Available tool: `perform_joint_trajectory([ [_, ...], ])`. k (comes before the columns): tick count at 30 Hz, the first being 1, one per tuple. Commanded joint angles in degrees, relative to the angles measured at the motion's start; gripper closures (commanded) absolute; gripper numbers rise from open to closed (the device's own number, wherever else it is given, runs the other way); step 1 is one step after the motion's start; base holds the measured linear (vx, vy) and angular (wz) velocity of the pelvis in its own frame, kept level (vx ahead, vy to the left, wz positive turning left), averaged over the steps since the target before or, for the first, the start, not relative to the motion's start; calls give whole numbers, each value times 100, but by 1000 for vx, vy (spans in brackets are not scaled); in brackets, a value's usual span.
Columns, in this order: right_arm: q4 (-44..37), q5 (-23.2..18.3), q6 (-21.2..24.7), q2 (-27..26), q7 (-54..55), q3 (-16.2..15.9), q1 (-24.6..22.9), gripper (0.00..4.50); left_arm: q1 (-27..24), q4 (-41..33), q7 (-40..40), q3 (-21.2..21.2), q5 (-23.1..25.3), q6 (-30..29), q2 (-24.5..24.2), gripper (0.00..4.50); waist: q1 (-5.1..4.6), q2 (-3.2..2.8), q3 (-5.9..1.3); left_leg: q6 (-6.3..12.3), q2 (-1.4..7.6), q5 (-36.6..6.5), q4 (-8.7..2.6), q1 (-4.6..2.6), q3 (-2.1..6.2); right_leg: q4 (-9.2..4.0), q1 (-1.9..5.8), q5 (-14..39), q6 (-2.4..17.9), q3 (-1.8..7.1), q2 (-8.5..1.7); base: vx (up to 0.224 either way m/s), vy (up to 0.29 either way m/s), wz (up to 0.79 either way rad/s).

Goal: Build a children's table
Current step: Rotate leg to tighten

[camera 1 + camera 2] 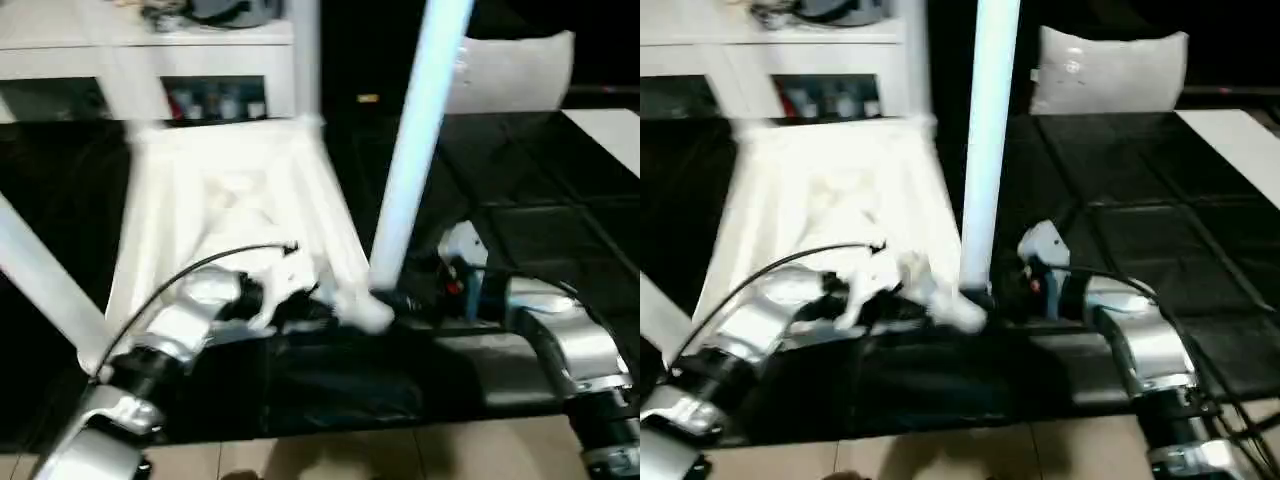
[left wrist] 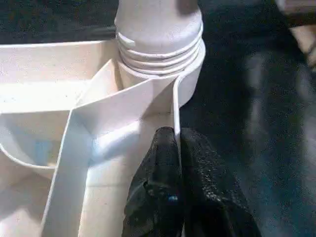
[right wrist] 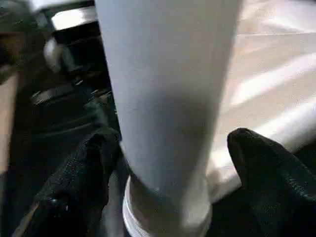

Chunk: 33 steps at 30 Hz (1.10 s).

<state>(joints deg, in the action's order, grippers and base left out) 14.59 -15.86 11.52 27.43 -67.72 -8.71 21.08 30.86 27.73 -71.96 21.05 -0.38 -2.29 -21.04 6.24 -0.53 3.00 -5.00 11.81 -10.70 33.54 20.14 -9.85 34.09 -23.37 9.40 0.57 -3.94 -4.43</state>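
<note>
One white tabletop lies upside down on the black mat, its ribbed underside facing up. Four white legs can be counted: one upright leg in the near right corner socket, one rising at the far right corner, one slanting out to the near left, and a blurred one at the far left corner. There are two grippers and one grey cushion, which sits on the mat well behind the table. The left gripper is pinched tight on the thin rim wall of the tabletop just beside that near right socket. The right gripper stands spread wide around the base of the upright leg, its black fingers on either side and apart from the tube. The head views give the whole layout, with both silver forearms reaching in and a white shelf unit beyond the table. The left wrist view adds the threaded ridges where the leg meets the socket; the right wrist view shows the gap between each finger and the leg.
</note>
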Motion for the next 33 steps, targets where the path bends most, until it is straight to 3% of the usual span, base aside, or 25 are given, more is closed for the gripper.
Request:
perform_joint_trajectory([
  [1, 128, 47, -286, 150, -405, -83, 154, 89, -2, -128, -469, 311, 37, 211, -82, 450, -28, 109, -369, 292, 140, -1313, -385, -20, -22, -402, 302, 1615, 1175, 236, -324, 0, 0, 0],
  [2, 162, 21, -304, 191, -570, -115, 179, 99, -3, -114, -550, 337, 43, 267, -114, 450, -8, 67, -367, 292, 138, -1302, -387, -27, -16, -390, 294, 1650, 1180, 238, -337, 0, 0, 0],
  [6, 172, -88, -167, 315, -1048, -220, 228, 130, 9, -48, -722, 415, 98, 465, -195, 450, 23, 121, -366, 328, 133, -1239, -378, -13, -20, -405, 307, 1807, 1079, 231, -343, 0, 0, 0],
  [11, 233, -127, -127, 453, -1565, -408, 285, 173, 60, 79, -900, 467, 140, 693, -250, 450, 40, 119, -375, 343, 139, -1127, -375, 0, -13, -388, 309, 1753, 1073, 226, -345, 0, 0, 0],
  [20, 215, -238, 46, 383, -1741, -409, 279, 251, 135, 203, -946, 428, 114, 752, -250, 450, 86, 117, -380, 295, 139, -1150, -374, -10, -16, -381, 307, 1758, 1098, 228, -340, 0, 0, 0],
  [25, 127, -321, 173, 360, -1738, -392, 205, 260, 123, 210, -952, 395, 67, 715, -236, 450, 103, 119, -388, 305, 140, -1085, -366, -14, -20, -366, 310, 1636, 1138, 227, -338, 0, 0, 0],
  [31, -398, -625, 779, 193, -1337, -264, -143, 262, 35, -9, -806, 217, -161, 261, -122, 450, 166, 84, -387, 286, 150, -1046, -373, -15, -16, -368, 310, 1599, 1120, 234, -345, 0, 0, 0],
  [33, -597, -506, 1036, -143, -501, -185, -272, 262, 21, -191, -279, 108, -130, -264, 67, 450, 135, 68, -352, 170, 145, -1232, -405, -19, -3, -393, 292, 1915, 1037, 230, -337, 0, 0, 0],
])
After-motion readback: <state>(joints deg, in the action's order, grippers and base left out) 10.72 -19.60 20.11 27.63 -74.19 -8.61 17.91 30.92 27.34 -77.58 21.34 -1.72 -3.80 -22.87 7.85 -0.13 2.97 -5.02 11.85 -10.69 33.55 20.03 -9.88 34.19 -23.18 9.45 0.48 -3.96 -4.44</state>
